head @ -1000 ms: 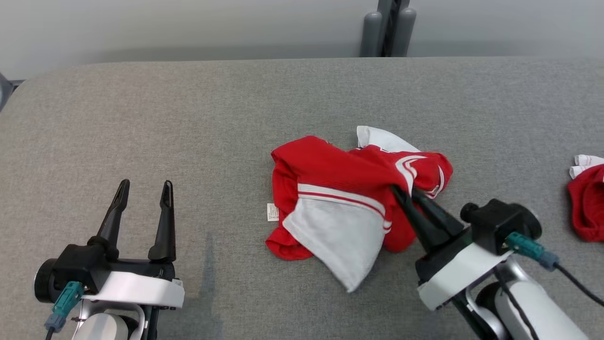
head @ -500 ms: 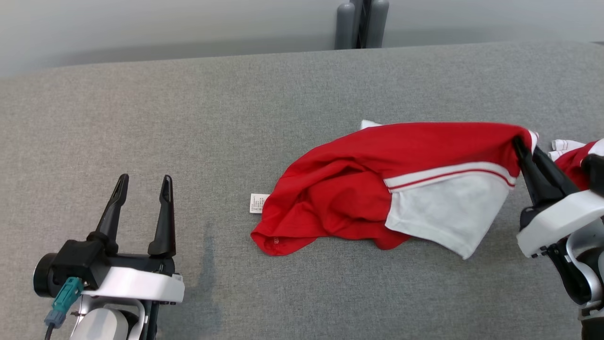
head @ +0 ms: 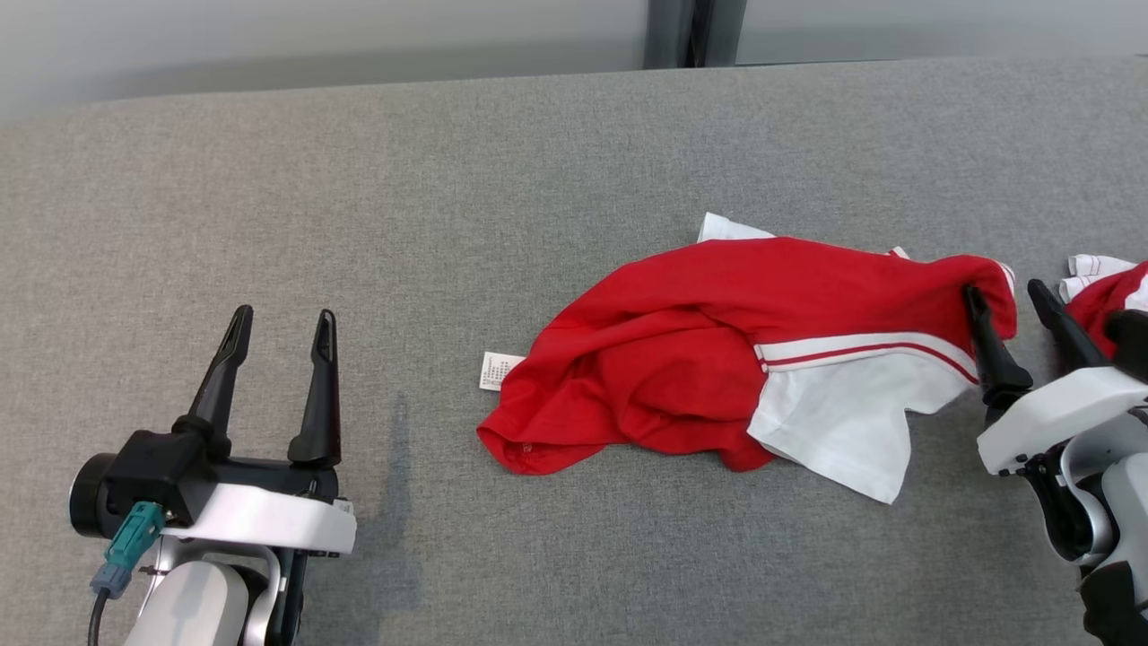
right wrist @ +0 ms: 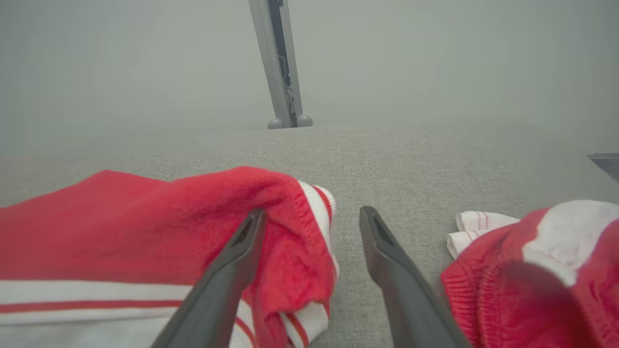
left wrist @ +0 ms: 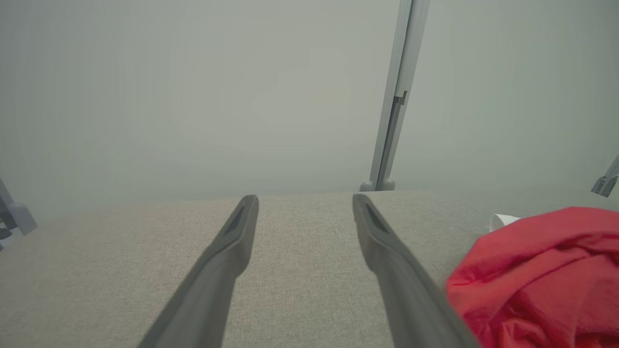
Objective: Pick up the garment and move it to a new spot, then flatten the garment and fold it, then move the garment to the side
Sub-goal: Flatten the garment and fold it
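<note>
Head view looks down on a wide grey cloth-covered table (head: 359,179). On it, right of the middle, lies the garment (head: 682,359), a red shirt with a white, red-striped panel, rumpled and stretched out sideways rather than flat. Its right end, a red cuff (head: 991,287) edged with white stripes, reaches the right gripper (head: 1003,290). That gripper sits at the table's right side with its two dark fingers spread apart, clamping nothing. The finger nearer the shirt touches the cuff. In the right wrist view the cuff bulges a little way into the gap beside that finger, while the other finger stands clear of it over bare table. Just beyond that outer finger lies a second garment (head: 1101,289), also red and white, apart from the first. The left gripper (head: 283,314) sits at the lower left, well apart from the shirt, its fingers likewise spread and empty. In the left wrist view the shirt's red edge shows off to their right. A small white label (head: 499,370) sticks out from the shirt's left edge, flat on the table.
</note>
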You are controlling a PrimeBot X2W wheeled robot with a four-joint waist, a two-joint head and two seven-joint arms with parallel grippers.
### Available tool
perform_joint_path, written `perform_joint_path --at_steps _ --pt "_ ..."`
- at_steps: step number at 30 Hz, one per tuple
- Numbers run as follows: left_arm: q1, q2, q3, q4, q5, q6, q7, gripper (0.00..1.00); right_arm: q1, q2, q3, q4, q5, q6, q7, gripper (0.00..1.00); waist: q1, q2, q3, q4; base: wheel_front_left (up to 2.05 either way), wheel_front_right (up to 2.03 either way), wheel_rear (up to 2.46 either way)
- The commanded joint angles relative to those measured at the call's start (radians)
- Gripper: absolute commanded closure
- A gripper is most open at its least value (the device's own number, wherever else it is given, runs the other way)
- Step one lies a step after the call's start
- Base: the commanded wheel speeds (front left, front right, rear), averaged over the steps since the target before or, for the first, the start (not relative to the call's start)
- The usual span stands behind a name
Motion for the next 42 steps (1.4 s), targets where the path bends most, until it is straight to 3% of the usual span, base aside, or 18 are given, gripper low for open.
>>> perform_joint_path --at_steps 1,6,14,16,25,34,42 --pt "-0.002 0.000 0.004 0.002 0.008 -0.004 -0.005 0.00 0.003 0.001 -0.005 0.005 0.001 0.000 -0.019 0.00 0.0000 0.0000 -0.006 0.000 0.00 0.00 0.00" --pt "0.018 -0.003 0.010 0.010 -0.001 -0.002 -0.005 0.00 0.068 0.023 -0.072 -0.027 -0.029 0.000 -0.079 0.00 0.0000 0.0000 -0.035 -0.002 0.00 0.00 0.00" --pt "0.047 0.006 0.023 0.012 -0.005 0.005 -0.005 0.00 0.194 0.092 -0.182 -0.229 -0.130 0.000 -0.103 0.00 0.0000 0.0000 -0.079 -0.014 0.00 0.00 0.00" --pt "0.068 0.011 0.024 0.009 -0.007 0.011 -0.004 0.00 0.263 0.135 -0.200 -0.370 -0.190 0.000 -0.066 0.00 0.0000 0.0000 -0.102 -0.019 0.00 0.00 0.00" --pt "0.105 0.016 0.015 -0.002 -0.011 0.025 0.010 0.00 0.410 0.219 -0.207 -0.609 -0.268 0.000 0.048 0.00 0.0000 0.0000 -0.137 -0.012 0.00 0.00 0.00" --pt "0.126 0.020 0.002 -0.017 -0.010 0.035 0.029 0.00 0.489 0.256 -0.235 -0.697 -0.273 0.000 0.100 0.00 0.0000 0.0000 -0.145 -0.011 0.00 0.00 0.00" --pt "0.066 0.001 -0.087 -0.005 -0.055 -0.040 0.174 0.00 0.467 0.263 -0.215 -0.706 -0.271 0.000 0.108 0.00 0.0000 0.0000 -0.111 -0.034 0.00 0.00 0.00"
